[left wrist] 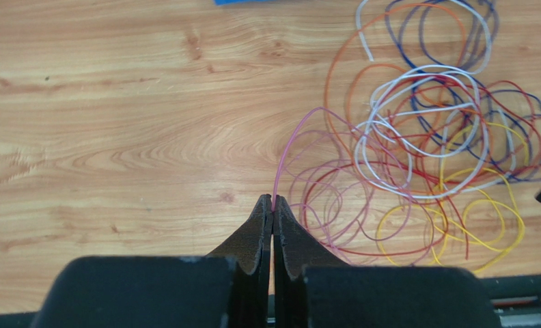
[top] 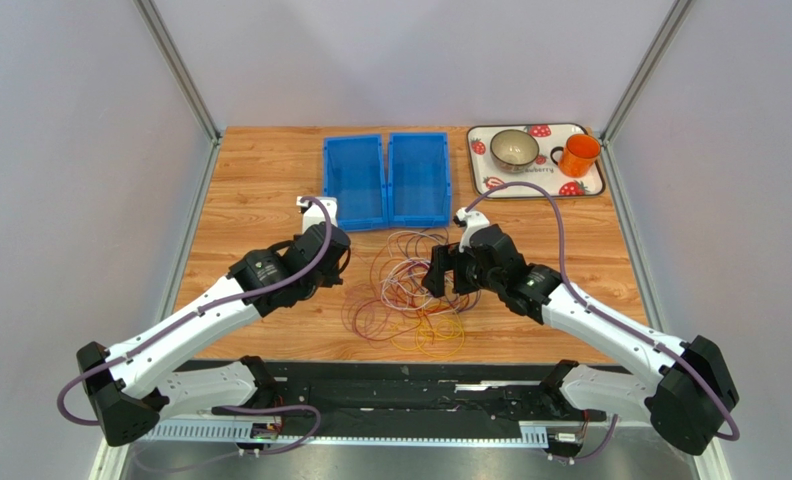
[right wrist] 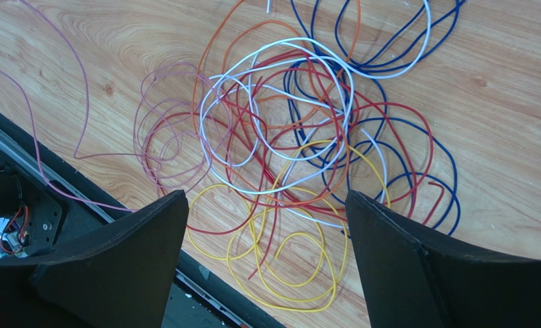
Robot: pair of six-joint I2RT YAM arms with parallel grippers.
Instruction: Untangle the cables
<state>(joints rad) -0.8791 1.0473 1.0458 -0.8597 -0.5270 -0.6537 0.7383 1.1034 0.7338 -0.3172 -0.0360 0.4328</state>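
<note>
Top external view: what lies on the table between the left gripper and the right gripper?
The tangled cables lie there, between the left gripper and the right gripper, on the wooden table. The top external view shows it.

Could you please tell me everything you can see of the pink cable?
The pink cable is a thin, flexible, plastic-looking wire. One stretch is pinched between the shut fingers of the left gripper. From there it arcs up and to the right, then drops into several loose loops lying flat on the wooden table. Those loops sit on the side of the tangle nearest that gripper, and a red cable crosses them.
</note>
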